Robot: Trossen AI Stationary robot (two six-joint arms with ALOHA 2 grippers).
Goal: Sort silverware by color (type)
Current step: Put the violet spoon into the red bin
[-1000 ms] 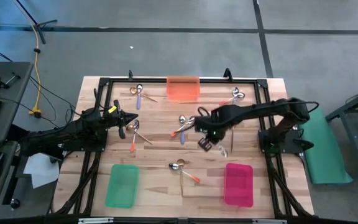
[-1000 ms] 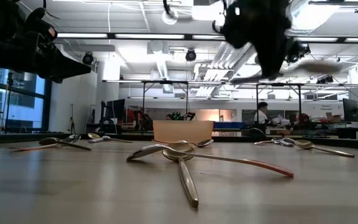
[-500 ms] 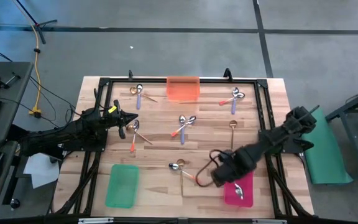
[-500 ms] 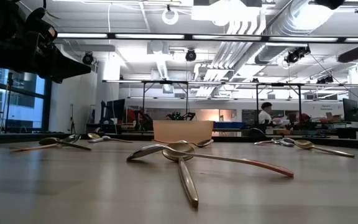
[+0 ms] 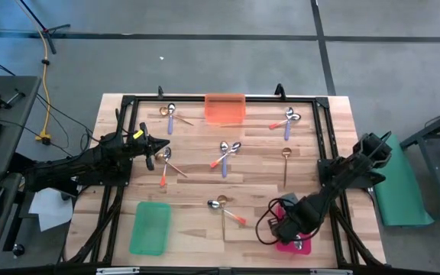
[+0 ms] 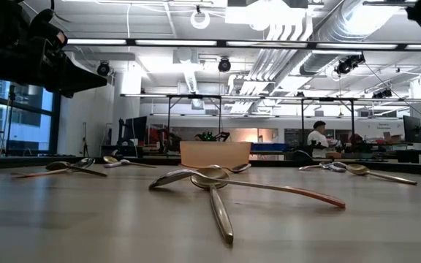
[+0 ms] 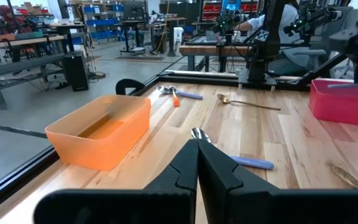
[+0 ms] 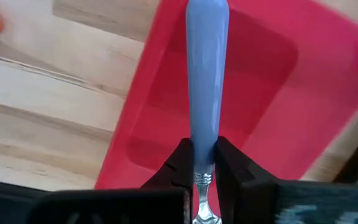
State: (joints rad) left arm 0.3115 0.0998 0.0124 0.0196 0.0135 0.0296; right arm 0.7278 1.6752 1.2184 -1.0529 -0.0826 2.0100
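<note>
My right gripper (image 5: 290,229) hangs over the pink tray (image 5: 305,212) near the table's near right corner, shut on a purple-handled spoon (image 8: 206,81). My left gripper (image 7: 197,149) is shut and hovers above the table's left side, close to an orange-handled and a gold spoon (image 5: 164,162). Other spoons lie flat on the wood. A purple and a gold one (image 5: 170,114) are at the far left, and an orange and a purple one (image 5: 289,117) at the far right. Another orange and purple pair (image 5: 226,151) is at the centre, with a gold one (image 5: 285,156) to its right and a gold and an orange one (image 5: 224,206) toward the near edge. My right gripper pinches the spoon between its two fingers at the handle's bowl end (image 8: 202,158), just beside the silver neck. The fingers point down across the spoon. The purple handle sticks out sideways from the fingertips over the pink tray (image 8: 260,81). The spoon is lifted clear.
An orange tray (image 5: 224,108) sits at the far edge's middle and a green tray (image 5: 150,227) near the near left corner. Black frame rails (image 5: 327,145) run along the table's sides. Bare wood lies between the spoon groups. A person (image 6: 316,137) is far back in the room.
My right gripper has travelled from the table's centre toward the near edge and slightly right, ending over the pink tray with the purple-handled spoon. It has left the low view. The left arm has kept still.
</note>
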